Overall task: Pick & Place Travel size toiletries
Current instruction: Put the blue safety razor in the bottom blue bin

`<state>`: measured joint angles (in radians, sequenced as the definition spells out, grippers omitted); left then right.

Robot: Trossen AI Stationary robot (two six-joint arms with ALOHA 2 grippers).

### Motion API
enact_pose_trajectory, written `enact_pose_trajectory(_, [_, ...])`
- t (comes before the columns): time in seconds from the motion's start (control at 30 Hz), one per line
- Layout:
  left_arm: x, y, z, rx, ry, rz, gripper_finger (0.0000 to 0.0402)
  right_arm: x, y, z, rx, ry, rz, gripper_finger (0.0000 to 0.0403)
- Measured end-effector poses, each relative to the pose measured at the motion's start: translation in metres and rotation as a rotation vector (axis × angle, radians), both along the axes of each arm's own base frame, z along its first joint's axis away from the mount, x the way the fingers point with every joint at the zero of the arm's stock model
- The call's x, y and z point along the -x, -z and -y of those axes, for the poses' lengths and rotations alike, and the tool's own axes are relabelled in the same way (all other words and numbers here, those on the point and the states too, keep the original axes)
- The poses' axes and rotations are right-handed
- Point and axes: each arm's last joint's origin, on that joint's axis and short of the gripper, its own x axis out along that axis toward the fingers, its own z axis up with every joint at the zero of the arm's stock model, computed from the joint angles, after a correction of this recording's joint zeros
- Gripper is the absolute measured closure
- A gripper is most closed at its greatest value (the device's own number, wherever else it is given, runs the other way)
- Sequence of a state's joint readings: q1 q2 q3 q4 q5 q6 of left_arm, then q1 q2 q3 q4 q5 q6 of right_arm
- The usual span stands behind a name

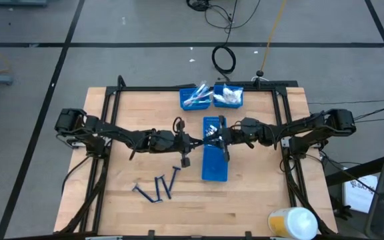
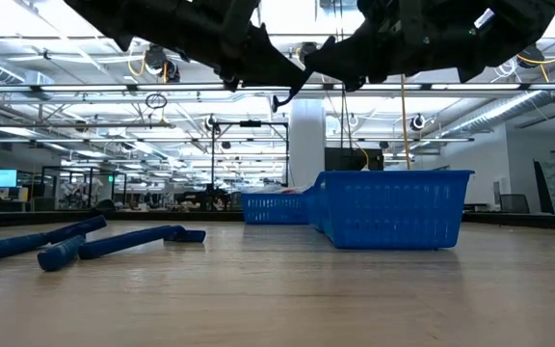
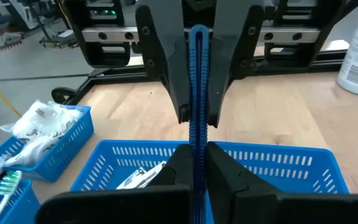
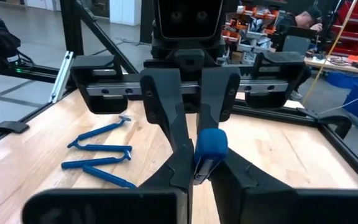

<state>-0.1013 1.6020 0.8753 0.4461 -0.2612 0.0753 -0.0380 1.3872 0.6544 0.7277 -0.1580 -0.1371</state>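
Observation:
One dark blue razor (image 3: 197, 134) hangs in the air between my two grippers, over the far end of a long blue bin (image 1: 214, 167). My left gripper (image 3: 196, 158) comes from the table's left and my right gripper (image 4: 205, 169) from the right. They meet tip to tip, both shut on this razor. Four more razors (image 1: 157, 187) lie flat on the wood at the near left. Something silvery-white (image 3: 138, 177) lies in the long bin. My left gripper pinches the razor's ribbed handle (image 3: 197, 142) between its two fingers. The fingers come about level from the table's left and cross the handle. The razor is lifted clear, above the long bin. My right gripper pinches the same razor between its two fingers, with a rounded blue end (image 4: 211, 144) showing just past its fingertips. Its fingers (image 3: 173, 81) come level from the table's right and lie along the handle. Which end of the razor it has, I cannot tell.
Two small blue bins stand at the far edge, one with toothbrushes (image 1: 195, 98) and one with white packets (image 1: 229, 97). A white bottle (image 1: 292, 223) lies at the near right corner. Black frame rails (image 1: 282, 127) border the table.

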Motion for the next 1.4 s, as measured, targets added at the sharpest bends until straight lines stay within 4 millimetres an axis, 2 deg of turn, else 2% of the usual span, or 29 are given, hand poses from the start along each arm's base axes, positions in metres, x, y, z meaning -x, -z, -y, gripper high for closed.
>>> enact_pose_trajectory(0.13, [0.0,0.0,0.0,0.057,-0.019,0.011,0.0367,0.0,0.0,0.0,0.004,0.0,0.002,0.038])
enact_pose_trajectory(0.23, [0.001,0.002,-0.001,0.108,-0.087,0.005,0.0328,0.0,0.001,0.0,0.004,0.004,-0.008,0.038])
enact_pose_trajectory(0.37, [0.008,0.011,-0.006,0.083,-0.219,-0.112,0.0269,0.001,0.007,-0.002,-0.056,-0.044,-0.082,0.038])
enact_pose_trajectory(0.5, [0.014,0.021,-0.008,0.101,-0.28,-0.21,0.0221,0.004,0.015,-0.009,-0.168,-0.153,-0.189,0.038])
enact_pose_trajectory(0.63, [0.018,0.027,-0.007,0.166,-0.301,-0.262,0.0192,0.007,0.023,-0.027,-0.195,-0.229,-0.293,0.038])
enact_pose_trajectory(0.73, [0.019,0.029,-0.007,0.198,-0.32,-0.273,0.018,0.013,0.025,-0.034,-0.195,-0.249,-0.361,0.038])
enact_pose_trajectory(1.1, [0.021,0.031,-0.001,0.267,-0.343,-0.278,0.0183,0.031,0.034,-0.034,-0.281,-0.196,-0.6,0.0371])
enact_pose_trajectory(1.4, [0.021,0.031,-0.001,0.301,-0.36,-0.267,0.0188,0.031,0.033,-0.035,-0.289,-0.192,-0.595,0.0291])
